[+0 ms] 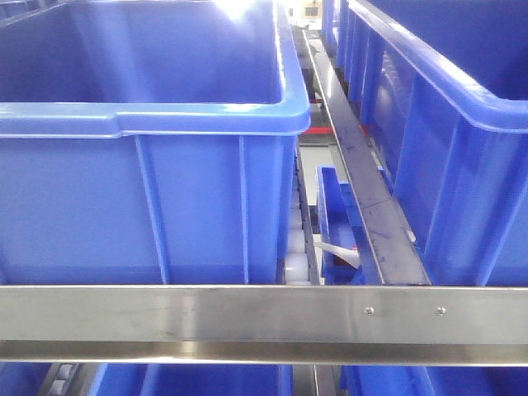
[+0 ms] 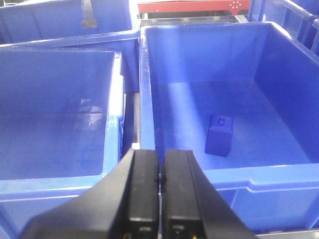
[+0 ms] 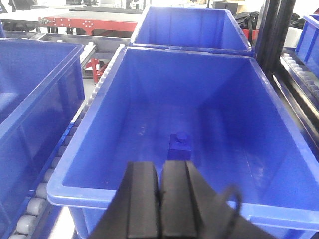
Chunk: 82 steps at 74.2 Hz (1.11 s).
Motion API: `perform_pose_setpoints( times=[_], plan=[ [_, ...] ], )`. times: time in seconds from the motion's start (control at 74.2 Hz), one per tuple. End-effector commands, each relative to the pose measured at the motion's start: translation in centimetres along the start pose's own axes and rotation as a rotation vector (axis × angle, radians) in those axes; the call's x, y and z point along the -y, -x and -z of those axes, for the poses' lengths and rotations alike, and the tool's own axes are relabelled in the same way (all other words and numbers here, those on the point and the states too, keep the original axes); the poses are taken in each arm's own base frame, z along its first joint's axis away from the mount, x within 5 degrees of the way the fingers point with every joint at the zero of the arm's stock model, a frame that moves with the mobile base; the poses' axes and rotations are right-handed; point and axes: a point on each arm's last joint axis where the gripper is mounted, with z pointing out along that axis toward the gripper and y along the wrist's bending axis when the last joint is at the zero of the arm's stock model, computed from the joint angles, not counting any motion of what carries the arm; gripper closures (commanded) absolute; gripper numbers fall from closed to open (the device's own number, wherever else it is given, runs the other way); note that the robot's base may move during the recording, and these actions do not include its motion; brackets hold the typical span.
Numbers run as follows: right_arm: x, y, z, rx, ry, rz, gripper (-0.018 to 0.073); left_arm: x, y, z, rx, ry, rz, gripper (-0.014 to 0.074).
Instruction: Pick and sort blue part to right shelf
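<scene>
A small dark-blue block part (image 2: pixel 220 135) lies on the floor of a large blue crate (image 2: pixel 279 174) in the left wrist view. My left gripper (image 2: pixel 159 152) hovers shut and empty over that crate's near left corner. In the right wrist view a blue block part with a round knob (image 3: pixel 179 146) stands inside another blue crate (image 3: pixel 89 189). My right gripper (image 3: pixel 160 165) is shut on nothing, just in front of it above the near rim. The right shelf's steel front rail (image 1: pixel 247 313) with two screws spans the front view. Neither gripper shows there.
An empty blue crate (image 2: pixel 55 124) sits left of the left gripper. Two big crates (image 1: pixel 140 124) (image 1: pixel 462 124) stand on the rack with a steel divider bar (image 1: pixel 363 181) between them. White rollers (image 3: pixel 35 199) run beside the crate. More crates stand behind (image 3: pixel 189 25).
</scene>
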Motion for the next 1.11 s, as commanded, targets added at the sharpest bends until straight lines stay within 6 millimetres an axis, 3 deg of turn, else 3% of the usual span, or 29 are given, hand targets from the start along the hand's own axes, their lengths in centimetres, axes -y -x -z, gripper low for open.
perform_pose_setpoints(
  times=[0.0,0.202,0.31,0.458,0.755,1.092],
  plan=[
    [0.0,1.4,0.1,0.089,-0.003,0.008,0.0496,0.2,1.2,0.1,0.074,-0.023,0.002,0.0461],
    [0.0,1.4,0.1,0.089,-0.003,0.008,0.0496,1.0,0.7,0.2,0.102,-0.028,-0.009,0.0461],
    [0.0,1.4,0.1,0.088,-0.003,0.008,0.0496,1.4,-0.7,-0.5,0.194,0.008,0.023,0.0461],
    [0.0,1.4,0.1,0.088,-0.003,0.008,0.0496,1.6,-4.3,-2.1,0.291,0.046,0.029,0.0461],
    [0.0,1.3,0.1,0.086,-0.003,0.008,0.0496,1.7,-11.4,-5.2,0.324,0.054,0.041,0.0461],
    [0.0,1.3,0.1,0.086,-0.003,0.008,0.0496,1.6,-11.9,-5.4,0.278,0.059,0.066,0.0461]
  ],
)
